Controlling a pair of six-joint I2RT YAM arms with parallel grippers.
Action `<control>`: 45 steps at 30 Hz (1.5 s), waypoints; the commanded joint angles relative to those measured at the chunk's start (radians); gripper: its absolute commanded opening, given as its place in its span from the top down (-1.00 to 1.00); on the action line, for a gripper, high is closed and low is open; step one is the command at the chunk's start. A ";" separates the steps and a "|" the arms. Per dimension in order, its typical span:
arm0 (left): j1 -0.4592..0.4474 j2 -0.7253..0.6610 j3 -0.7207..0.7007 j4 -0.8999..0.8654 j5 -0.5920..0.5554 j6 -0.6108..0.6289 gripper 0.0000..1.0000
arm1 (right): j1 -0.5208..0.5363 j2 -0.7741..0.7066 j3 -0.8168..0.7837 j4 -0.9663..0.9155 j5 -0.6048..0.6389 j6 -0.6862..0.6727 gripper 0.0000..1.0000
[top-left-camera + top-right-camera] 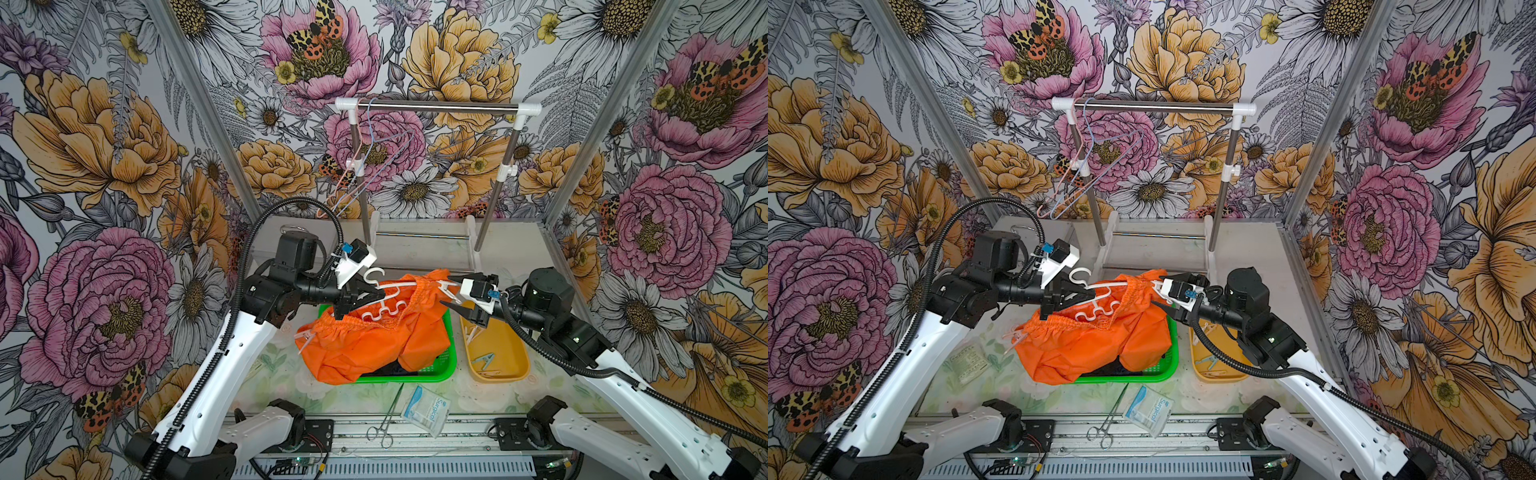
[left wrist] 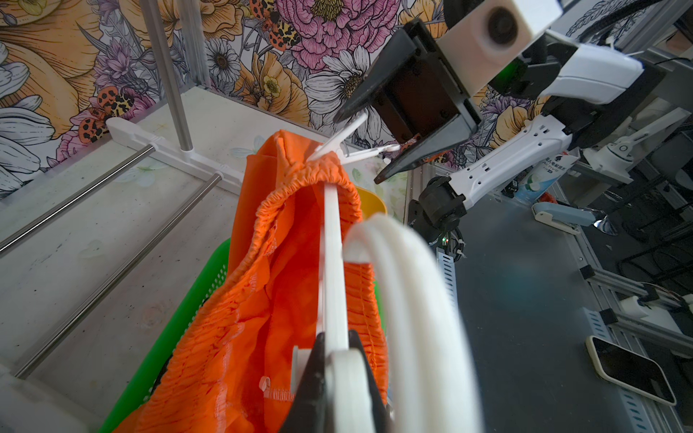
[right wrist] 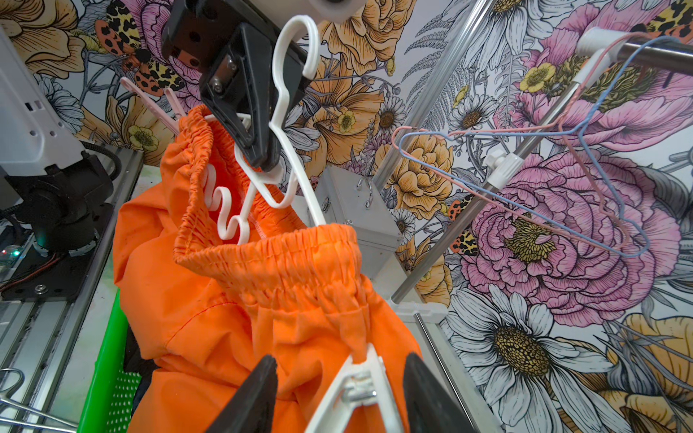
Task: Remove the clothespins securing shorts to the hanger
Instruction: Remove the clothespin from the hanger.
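Observation:
The orange shorts [image 1: 374,340] [image 3: 243,300] hang from a white plastic hanger [image 1: 384,305] [image 2: 333,262] over the green basket. My left gripper [image 1: 353,299] [image 2: 335,337] is shut on the hanger just below its hook. A white clothespin [image 1: 446,286] [image 3: 360,390] pins the waistband to the hanger's right end. My right gripper [image 1: 448,290] [image 3: 339,360] is open, and its jaws straddle that clothespin with a gap on each side. A pale clothespin [image 1: 305,338] [image 3: 150,101] clamps the waistband at the hanger's left end.
The green basket [image 1: 451,357] holds dark fabric [image 1: 390,368] under the orange shorts. To its right, a yellow tray [image 1: 515,365] contains loose clothespins [image 1: 482,359]. Steel forceps [image 1: 388,419] and a Surgical packet [image 1: 426,409] lie at the front. Behind stands a rack [image 1: 436,108] with wire hangers [image 1: 365,166].

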 commanded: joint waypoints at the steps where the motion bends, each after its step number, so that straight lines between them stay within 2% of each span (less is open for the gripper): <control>1: -0.009 -0.010 0.029 -0.013 -0.001 0.010 1.00 | 0.007 0.002 0.027 -0.002 -0.015 -0.009 -0.02; 22: -0.023 0.004 0.034 -0.048 -0.015 0.027 1.00 | 0.007 0.009 0.031 -0.003 -0.023 -0.007 0.43; 31: -0.018 0.003 0.032 -0.056 -0.040 0.030 1.00 | 0.007 0.001 0.032 -0.002 -0.015 -0.005 0.85; 36: -0.002 -0.004 0.021 -0.060 -0.048 0.027 1.00 | 0.007 -0.009 0.028 -0.002 0.008 -0.005 0.98; 45: 0.032 -0.037 -0.022 -0.075 -0.084 0.023 1.00 | 0.007 -0.036 0.029 -0.009 0.050 0.018 1.00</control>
